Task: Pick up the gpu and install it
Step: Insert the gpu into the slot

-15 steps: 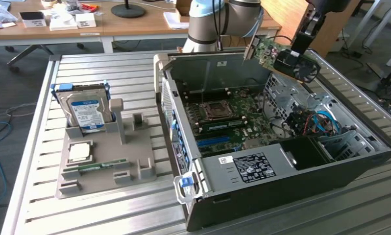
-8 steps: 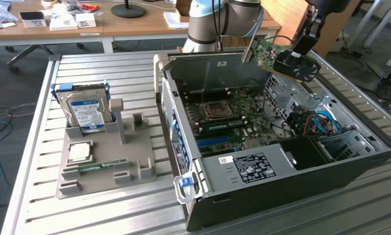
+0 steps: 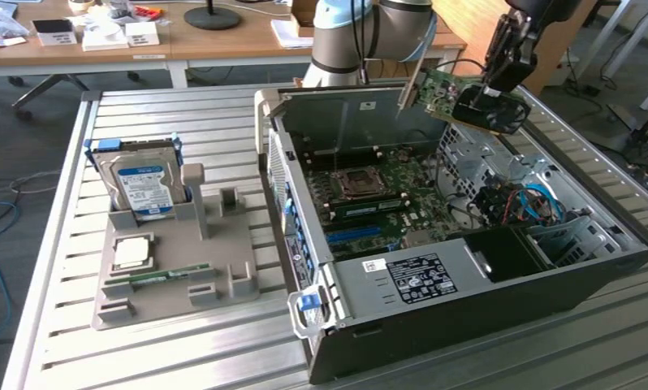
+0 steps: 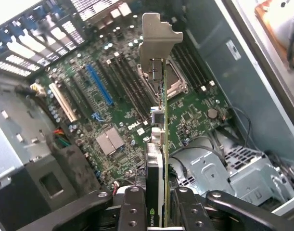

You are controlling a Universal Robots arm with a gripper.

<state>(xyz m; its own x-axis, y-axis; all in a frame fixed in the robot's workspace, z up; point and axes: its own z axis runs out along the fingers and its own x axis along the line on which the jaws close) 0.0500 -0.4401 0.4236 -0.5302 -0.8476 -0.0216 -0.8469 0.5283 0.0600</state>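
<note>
The gpu [image 3: 460, 97] is a green card with a black fan housing and a silvery end bracket. It hangs tilted in the air above the far side of the open computer case [image 3: 433, 309]. My gripper [image 3: 486, 88] is shut on it from above. In the wrist view the gpu [image 4: 158, 120] appears edge-on between my black fingers [image 4: 132, 207], its metal bracket pointing away from me. Below it lies the green motherboard [image 4: 118, 110] with a blue slot [image 4: 99, 84], a white slot and the processor socket. The card is clear of the board.
A grey parts holder [image 3: 172, 260] stands on the slatted metal table [image 3: 194, 357] at the exterior view's left. It carries a silver hard drive [image 3: 145, 183] with a blue-white label, a processor and a green memory stick. A drive cage and cables occupy the case's near right corner.
</note>
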